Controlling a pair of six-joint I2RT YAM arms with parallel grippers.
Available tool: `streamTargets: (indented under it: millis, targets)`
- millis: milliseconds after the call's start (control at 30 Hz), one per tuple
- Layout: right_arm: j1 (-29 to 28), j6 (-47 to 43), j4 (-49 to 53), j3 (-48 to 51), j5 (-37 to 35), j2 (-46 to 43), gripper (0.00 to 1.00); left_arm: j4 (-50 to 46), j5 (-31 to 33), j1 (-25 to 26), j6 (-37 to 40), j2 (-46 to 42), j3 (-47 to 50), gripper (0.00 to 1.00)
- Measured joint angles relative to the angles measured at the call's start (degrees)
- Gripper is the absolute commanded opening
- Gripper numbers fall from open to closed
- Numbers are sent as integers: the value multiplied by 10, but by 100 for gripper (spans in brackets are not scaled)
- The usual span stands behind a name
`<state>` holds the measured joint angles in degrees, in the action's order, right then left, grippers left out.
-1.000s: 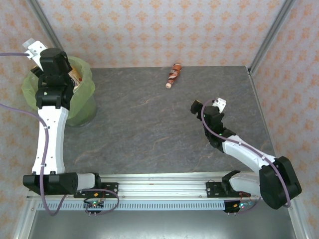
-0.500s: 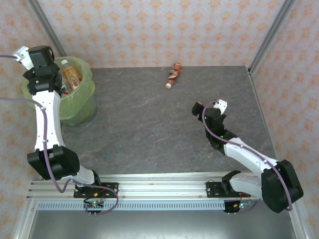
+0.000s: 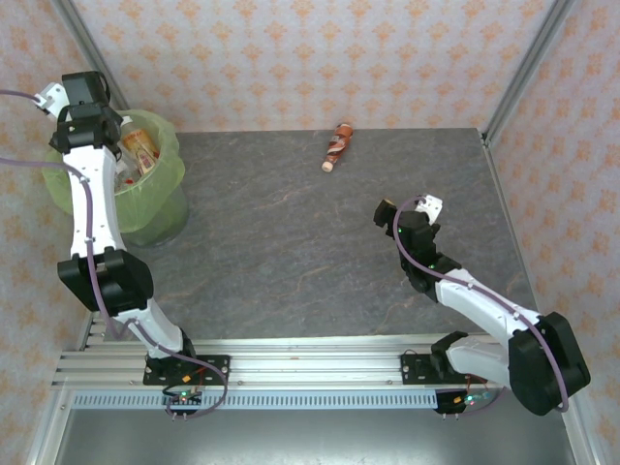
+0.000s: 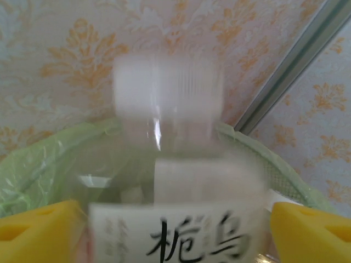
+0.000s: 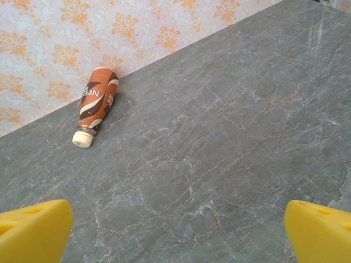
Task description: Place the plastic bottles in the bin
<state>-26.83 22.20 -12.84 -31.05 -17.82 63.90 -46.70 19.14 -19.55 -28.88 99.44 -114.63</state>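
The bin [image 3: 163, 205], lined with a light-green bag, stands at the table's far left corner, and bottles [image 3: 140, 150] lie inside it. My left gripper [image 3: 97, 126] hovers at its back-left rim. In the left wrist view a clear bottle [image 4: 170, 137] with a white cap and a white label shows blurred between the wide-apart yellow fingers [image 4: 38, 230] of that gripper [image 4: 176, 230], above the bag's rim [image 4: 44, 159]. A brown-red bottle [image 3: 336, 145] [image 5: 96, 101] lies on its side by the back wall. My right gripper [image 3: 386, 208] [image 5: 178, 230] is open over bare table, well short of it.
The grey stone tabletop [image 3: 291, 242] is bounded by patterned walls at the back and sides. Metal corner posts [image 3: 518, 68] rise at both back corners. One such post [image 4: 296, 60] runs close past the left gripper.
My left arm has lowered its gripper at the bin's back-left rim, turning it a little. The right gripper has barely shifted. The brown-red bottle has not moved.
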Motion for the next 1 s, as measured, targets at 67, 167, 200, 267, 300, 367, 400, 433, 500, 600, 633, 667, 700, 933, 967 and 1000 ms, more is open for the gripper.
streamTargets:
  millis: [67,167,200,267,300,367,400,433,500,600,633,667,700,933,967,1000]
  targets:
    - [0,0,0,0,0,0,99,-15,-10,0,-12,8,-14,100]
    - [0,0,3,0,0,0,99,-26,-26,0,-24,8,-19,100]
    - [0,0,3,0,1,0,99,-26,-35,0,-27,8,-19,100]
    - [0,0,3,0,10,0,99,-26,-61,0,-33,8,-19,100]
    - [0,0,3,0,16,0,99,-26,-74,0,-34,7,-19,100]
    - [0,-1,4,-3,29,6,99,-22,-107,0,-41,1,-13,100]
    - [0,-3,6,-9,36,14,99,-19,-122,0,-42,-5,-7,100]
    - [0,-5,9,-17,45,26,99,-16,-139,1,-43,-14,1,100]
    - [2,-11,16,-43,64,55,99,-11,-171,3,-43,-33,15,100]
    - [3,-19,25,-92,103,101,99,7,-223,8,-44,-67,35,100]
    - [3,-19,26,-110,115,116,99,18,-243,10,-48,-81,46,100]
    - [3,-19,27,-127,125,132,99,29,-264,12,-53,-97,60,100]
    - [2,-18,27,-139,131,144,99,40,-285,12,-58,-111,75,100]
    - [3,-8,44,-244,165,263,100,129,-360,101,-92,-228,229,100]
    - [3,-5,51,-264,167,283,100,136,-358,133,-92,-240,246,100]
    - [3,-3,56,-283,168,301,99,142,-359,160,-92,-249,259,100]
